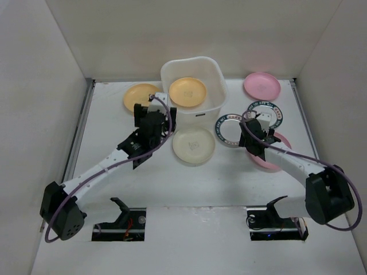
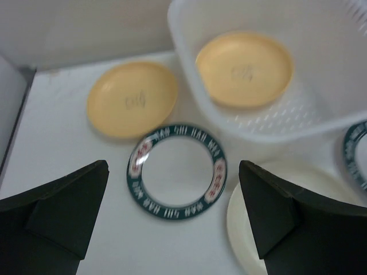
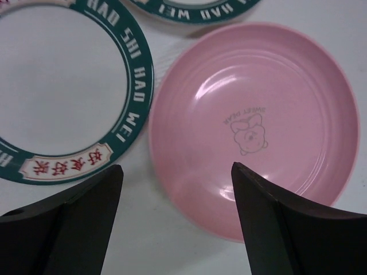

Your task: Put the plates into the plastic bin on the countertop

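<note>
Eight small round plates are here, but no one view shows them all. From the top, the left arm point(image 1: 103, 166) hides one white plate with a dark teal patterned rim point(image 2: 176, 171). Only the left wrist view shows it, flat on the white bench point(image 1: 189, 189) below the left tool point(image 2: 173, 165), and that view is a bit blurry. The left tool also covers part of the yellow-orange plate on the bench point(image 1: 136, 96). The right arm point(image 1: 292, 163) covers half of the near pink plate point(image 3: 252, 126). In the right wrist view the front teal-rimmed plate point(image 1: 231, 127) and the back teal-rimmed plate point(image 1: 270, 110) are cut off at the picture edges.

The tall white see-through plastic bin point(image 1: 215, 97) stands in the middle at the back, close to the white back wall point(image 1: 172, 34). Side walls close in the bench on the left and right. The far pink plate point(image 1: 262, 86) sits near the back right corner. The cream plate point(image 1: 194, 146) lies just in front of the bin. The widest bare patch of bench is between the plates and the arm bases.

I count two yellow-orange plates, two pink, one cream and three with teal rims. The yellow-orange plate in the bin point(image 1: 187, 90) lies flat on its floor. The other seven are on the bench.

The left tool is spread wide and holds nothing. The right tool point(image 3: 175, 167) has its fingers apart over the left rim of the near pink plate, gripping nothing. I cannot tell if it touches the plate.
</note>
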Controlling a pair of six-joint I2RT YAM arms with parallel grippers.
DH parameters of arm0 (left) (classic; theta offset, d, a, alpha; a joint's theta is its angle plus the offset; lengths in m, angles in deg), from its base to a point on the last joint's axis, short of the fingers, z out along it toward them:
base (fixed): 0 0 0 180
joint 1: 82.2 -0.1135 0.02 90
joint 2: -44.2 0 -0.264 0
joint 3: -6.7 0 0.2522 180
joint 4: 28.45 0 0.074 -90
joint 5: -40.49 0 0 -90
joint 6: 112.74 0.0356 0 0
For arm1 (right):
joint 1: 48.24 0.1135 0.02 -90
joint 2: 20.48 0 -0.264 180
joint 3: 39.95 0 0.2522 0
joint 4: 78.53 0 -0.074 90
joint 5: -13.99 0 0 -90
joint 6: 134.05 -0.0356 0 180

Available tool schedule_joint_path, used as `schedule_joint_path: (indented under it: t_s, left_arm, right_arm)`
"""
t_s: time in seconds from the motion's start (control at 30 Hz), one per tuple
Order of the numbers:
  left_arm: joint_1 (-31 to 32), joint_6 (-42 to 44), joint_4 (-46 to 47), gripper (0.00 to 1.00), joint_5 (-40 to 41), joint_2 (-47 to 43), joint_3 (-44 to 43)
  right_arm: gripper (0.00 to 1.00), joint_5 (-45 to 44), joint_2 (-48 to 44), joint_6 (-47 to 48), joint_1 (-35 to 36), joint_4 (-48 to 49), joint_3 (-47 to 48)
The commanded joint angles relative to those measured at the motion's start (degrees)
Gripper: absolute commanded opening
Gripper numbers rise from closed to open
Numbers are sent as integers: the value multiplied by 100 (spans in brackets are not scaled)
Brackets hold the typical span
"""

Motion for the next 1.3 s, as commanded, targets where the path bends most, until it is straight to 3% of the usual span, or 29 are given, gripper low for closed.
schedule_joint_path:
  t_s: [0.0,0.2,0.57,0.63,0.8,0.87,0.97,1.13,1.27]
  left_arm:
    - [-177,-929,-147,100,535,-575,822]
    - [-318,-1158,-455,100,376,-1068,1570]
    - [-573,-1150,2,100,200,-1191,2151]
    - [-538,-1150,11,100,200,-1174,2177]
    - [-450,-1158,11,100,200,-1261,2239]
    - [-432,-1158,11,100,200,-1314,2265]
    - [-423,-1158,19,100,227,-1358,2283]
    - [-415,-1158,19,100,244,-1376,2300]
    - [-423,-1150,11,100,244,-1367,2300]
  right_arm:
    - [80,-91,257,-248,-7,34,-147]
    - [73,-126,610,-521,99,-221,-182]
    - [59,-152,1163,-512,108,-441,-85]
    - [54,-222,1321,-512,108,-415,-68]
    - [30,-345,1524,-548,125,-432,3]
    - [19,-389,1384,-591,125,-432,-41]
    - [10,-416,981,-609,169,-563,-76]
    - [5,-732,-135,-653,336,-1362,309]
    - [3,-750,-883,-338,529,-1776,1230]
